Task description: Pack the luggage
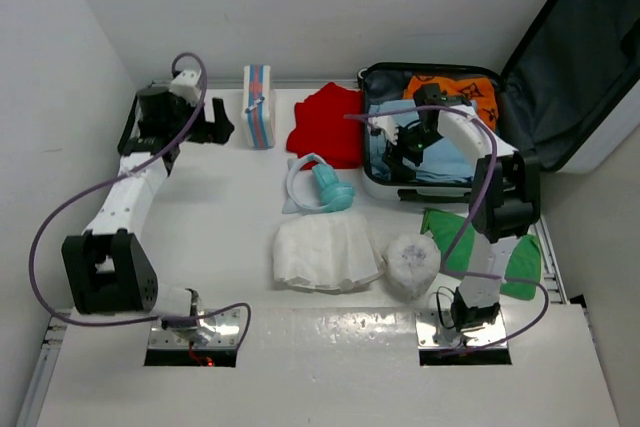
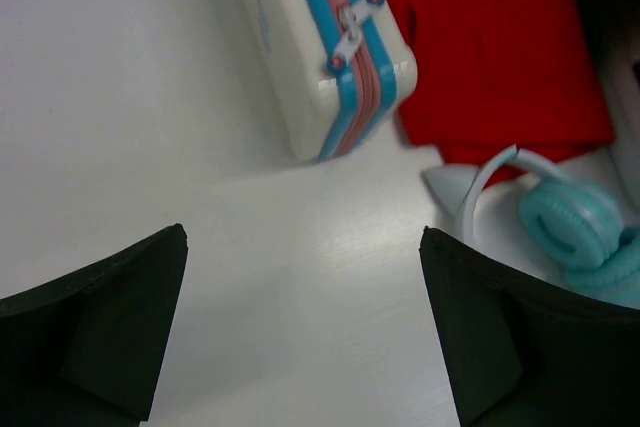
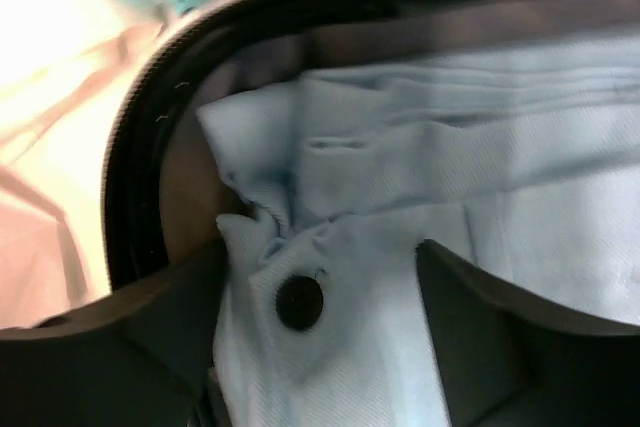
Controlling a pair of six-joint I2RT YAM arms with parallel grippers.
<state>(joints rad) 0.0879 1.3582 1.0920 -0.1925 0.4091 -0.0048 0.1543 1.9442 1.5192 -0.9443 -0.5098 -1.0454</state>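
Note:
The luggage lies open at the back right, with its dark grey lid (image 1: 580,57) folded back. In its base are an orange cloth (image 1: 455,87) and a light blue garment (image 1: 445,165). My right gripper (image 1: 410,147) is inside the base, open, with its jaws either side of the blue garment (image 3: 420,147) near a black button (image 3: 299,302). The suitcase's dark rim (image 3: 130,177) curves to its left. My left gripper (image 1: 215,125) is open and empty over bare table, just left of the white First Aid box (image 1: 258,105).
A red cloth (image 1: 330,125), teal headphones (image 1: 325,187), a white cloth (image 1: 325,252), a white bundle (image 1: 412,262) and a green cloth (image 1: 490,247) lie on the table. The left wrist view shows the box (image 2: 335,47), red cloth (image 2: 500,47) and headphones (image 2: 575,227). Walls stand left and behind.

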